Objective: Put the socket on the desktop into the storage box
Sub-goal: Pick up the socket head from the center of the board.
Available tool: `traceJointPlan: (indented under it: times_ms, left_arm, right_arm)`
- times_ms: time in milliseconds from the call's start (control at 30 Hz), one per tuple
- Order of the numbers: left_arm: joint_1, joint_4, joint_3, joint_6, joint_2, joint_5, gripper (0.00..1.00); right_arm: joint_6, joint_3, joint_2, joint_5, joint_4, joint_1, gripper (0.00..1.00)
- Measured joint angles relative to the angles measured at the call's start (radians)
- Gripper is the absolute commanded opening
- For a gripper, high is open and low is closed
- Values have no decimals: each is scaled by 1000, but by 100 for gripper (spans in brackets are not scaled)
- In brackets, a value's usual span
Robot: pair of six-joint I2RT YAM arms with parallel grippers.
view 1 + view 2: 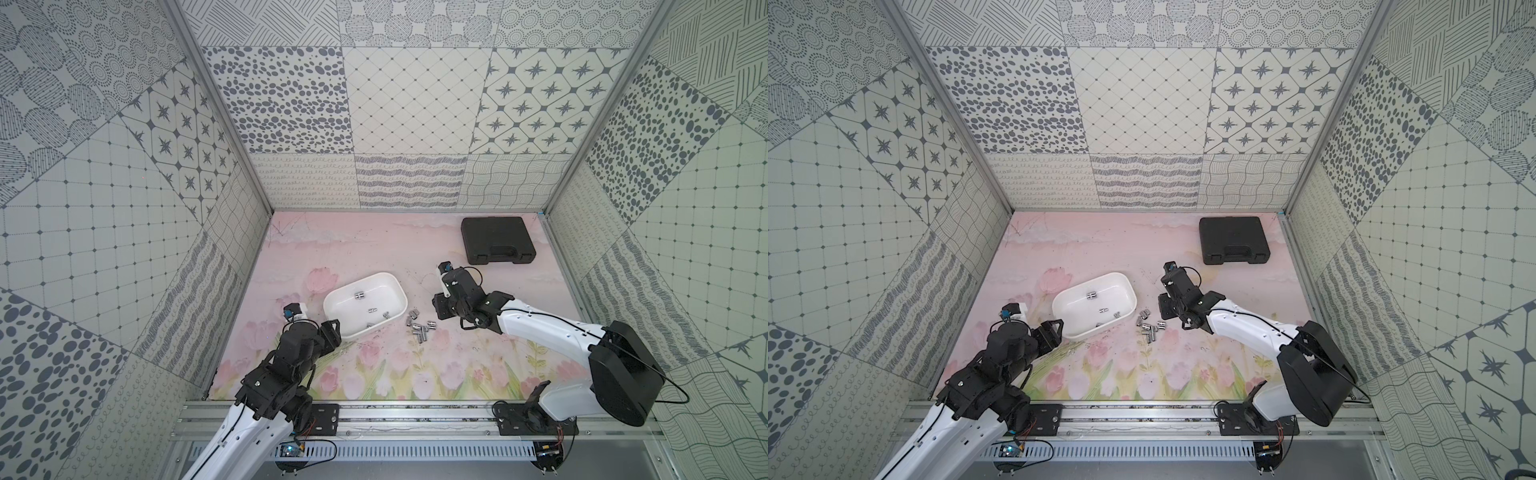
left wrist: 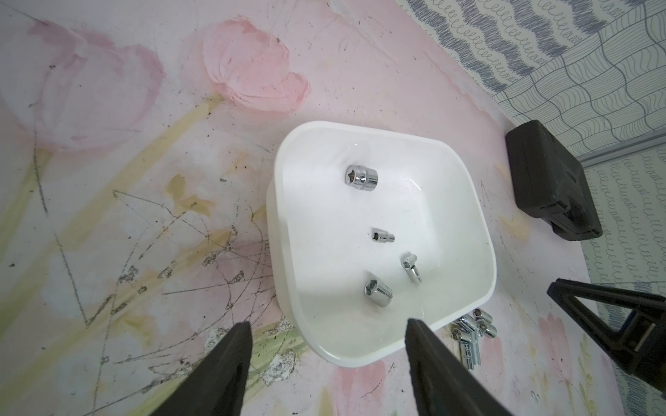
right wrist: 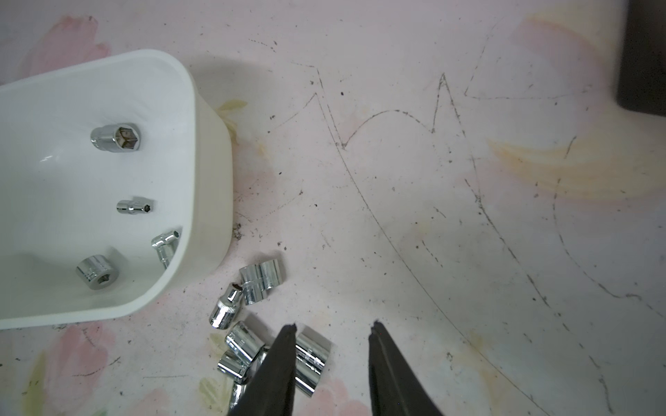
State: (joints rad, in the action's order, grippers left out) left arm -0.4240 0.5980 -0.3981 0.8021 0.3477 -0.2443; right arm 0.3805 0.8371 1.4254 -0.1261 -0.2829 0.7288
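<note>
both top views: loose sockets (image 1: 419, 328) lie clustered on the desktop (image 1: 374, 249), just beside the storage box (image 1: 365, 279). left wrist: left gripper (image 2: 328, 322) is released, empty, above the box rim. right wrist: right gripper (image 3: 333, 324) is unclenched; one socket (image 3: 311, 360) shows between its jaws, near one side. off-centre closure may flick it away.

Blk tool case (image 1: 497, 240), closed; back-right
</note>
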Motion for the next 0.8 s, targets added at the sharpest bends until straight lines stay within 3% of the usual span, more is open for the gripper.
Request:
traceJointPlan:
  times_ms: [267,800]
  left_arm:
    - [0,2,10,-1,14,21,72]
    - [0,-5,12,10,104,85,72]
  right_arm:
    - [-8,-13,15,60,64,0,36]
    - [-41,85,243,122,63,28,34]
